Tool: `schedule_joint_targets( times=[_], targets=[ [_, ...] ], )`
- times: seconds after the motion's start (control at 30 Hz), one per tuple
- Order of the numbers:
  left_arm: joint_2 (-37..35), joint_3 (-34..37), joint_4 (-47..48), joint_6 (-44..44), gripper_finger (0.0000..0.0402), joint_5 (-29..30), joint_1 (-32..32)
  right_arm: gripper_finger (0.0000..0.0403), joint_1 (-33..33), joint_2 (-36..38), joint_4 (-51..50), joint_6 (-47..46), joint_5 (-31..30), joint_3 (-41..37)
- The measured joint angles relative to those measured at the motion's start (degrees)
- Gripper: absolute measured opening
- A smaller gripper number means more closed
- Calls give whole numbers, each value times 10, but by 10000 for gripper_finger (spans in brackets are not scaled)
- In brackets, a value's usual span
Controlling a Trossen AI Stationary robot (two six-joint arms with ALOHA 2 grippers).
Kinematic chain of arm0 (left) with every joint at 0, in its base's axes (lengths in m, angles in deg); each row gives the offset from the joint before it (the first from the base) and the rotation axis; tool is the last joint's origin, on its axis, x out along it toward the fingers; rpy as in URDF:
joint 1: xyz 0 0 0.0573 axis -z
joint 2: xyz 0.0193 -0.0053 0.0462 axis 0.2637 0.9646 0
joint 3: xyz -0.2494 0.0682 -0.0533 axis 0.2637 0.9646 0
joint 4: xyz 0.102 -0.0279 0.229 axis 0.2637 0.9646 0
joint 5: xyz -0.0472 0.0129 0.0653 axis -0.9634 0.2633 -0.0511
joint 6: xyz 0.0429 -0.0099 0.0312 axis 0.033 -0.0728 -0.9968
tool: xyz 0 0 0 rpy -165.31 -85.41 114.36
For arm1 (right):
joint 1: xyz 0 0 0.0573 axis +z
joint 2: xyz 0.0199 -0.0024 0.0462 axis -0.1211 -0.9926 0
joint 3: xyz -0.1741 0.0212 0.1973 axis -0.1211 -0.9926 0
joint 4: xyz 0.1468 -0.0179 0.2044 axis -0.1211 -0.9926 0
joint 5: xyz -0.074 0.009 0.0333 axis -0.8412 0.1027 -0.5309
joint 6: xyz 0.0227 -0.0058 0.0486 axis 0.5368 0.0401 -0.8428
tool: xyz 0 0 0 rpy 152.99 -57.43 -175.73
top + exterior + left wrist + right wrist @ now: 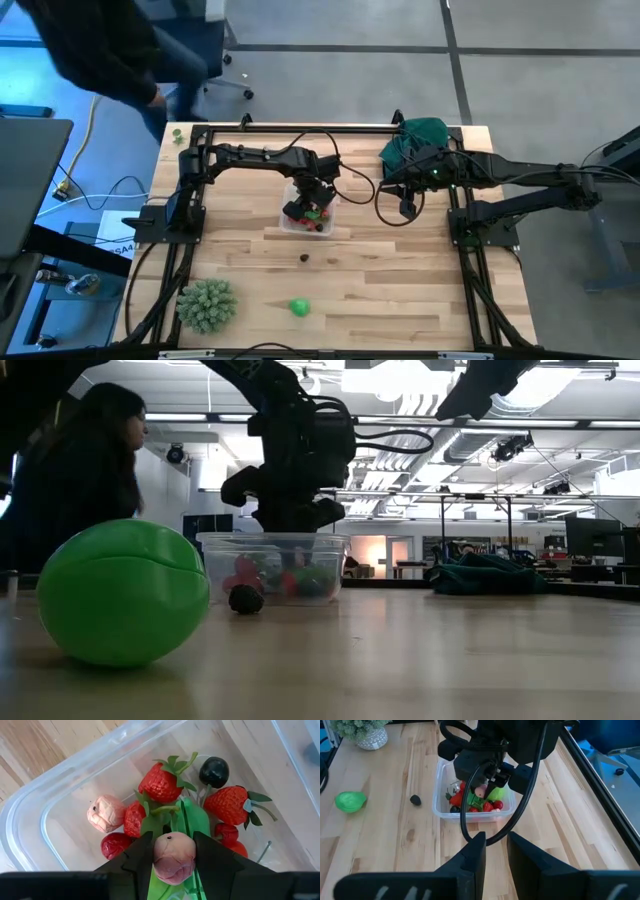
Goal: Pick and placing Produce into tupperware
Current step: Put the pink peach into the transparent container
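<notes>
Light wood plank counter (400,290) with a black frame along its edges; grey tiled floor around it, a rolling chair base and a person (100,50) in dark clothes at the far left corner. The low view shows an open hall behind with ceiling lights, ducts and desks.

Left end effector (173,857) hangs over the tupperware (310,212) mid-counter, fingers clamped on a pale pink round produce piece (173,857). Directly below it inside the clear container: strawberries (162,781), a dark cherry-like ball (214,771), a wrinkled pink piece (106,813), small red pieces, a green leafy piece (187,817).

Right end effector (495,852) hovers above the counter to the side of the tupperware, well apart from it, holding nothing, fingers set at a narrow gap. Dark green cloth (415,140) lies bunched at the counter's back edge, just behind that arm.

Loose on the counter, nearer the front than the left end effector: a small dark piece (304,257) close to the container, a bright green round piece (299,307) farther out, and a spiky pale-green potted plant near the front left corner. A small green piece (177,131) sits at the back left corner.
</notes>
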Motion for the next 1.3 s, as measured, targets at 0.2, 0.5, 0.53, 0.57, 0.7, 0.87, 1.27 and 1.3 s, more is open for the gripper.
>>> schedule_joint_targets(
  times=[0.2, 0.5, 0.53, 0.57, 0.7, 0.87, 1.27, 1.3],
  targets=[
    [0, 0, 6, 4, 127, -1, 0, 68, 0, 0, 0, 0, 0, 0],
    [0, 0, 17, 13, 127, -2, 0, 68, 0, 0, 0, 0, 0, 0],
    [0, 0, 18, 13, 127, -2, 0, 68, 0, 0, 0, 0, 0, 0],
    [0, 0, 18, 13, 127, -2, 0, 68, 0, 0, 0, 0, 0, 0],
    [0, 0, 22, 13, 127, -2, 3, 68, 0, 0, 0, 0, 0, 0],
    [0, 0, 30, 13, 127, -4, 8, 68, 0, 0, 0, 0, 0, 0],
    [0, 0, 31, 26, 164, -2, 14, 68, 0, 0, 0, 0, 0, 0],
    [0, 0, 31, 32, 176, 0, 14, 68, 0, 0, 0, 0, 0, 0]
  ],
)
